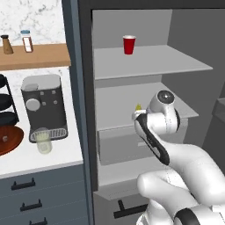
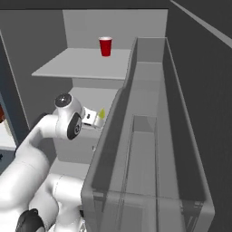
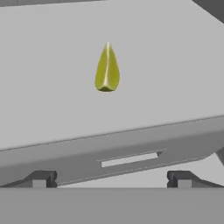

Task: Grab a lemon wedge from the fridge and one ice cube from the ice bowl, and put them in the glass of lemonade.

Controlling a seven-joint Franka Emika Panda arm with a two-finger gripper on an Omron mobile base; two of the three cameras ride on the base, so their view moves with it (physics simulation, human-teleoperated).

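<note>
1. Nearest the hand camera, the gripper [image 3: 111,179] had its 2 dark fingertips [image 3: 43,179] spread wide, holding nothing.
2. Beyond them, the lemon wedge [image 3: 107,68] lay alone on a pale grey shelf [image 3: 52,87] of the open fridge [image 1: 83,110], clear of the fingertips.
3. On the shelf above stood a red cup [image 1: 128,44].
4. Left of the fridge, the glass of lemonade [image 1: 43,141] sat on the counter [image 1: 44,160] before a coffee machine [image 1: 43,105].

The light is soft and even (no glare anywhere). The fridge [image 1: 149,66] looks dim and grey inside, with faint shadows under its shelves. Everything looks a little blurry.
</note>
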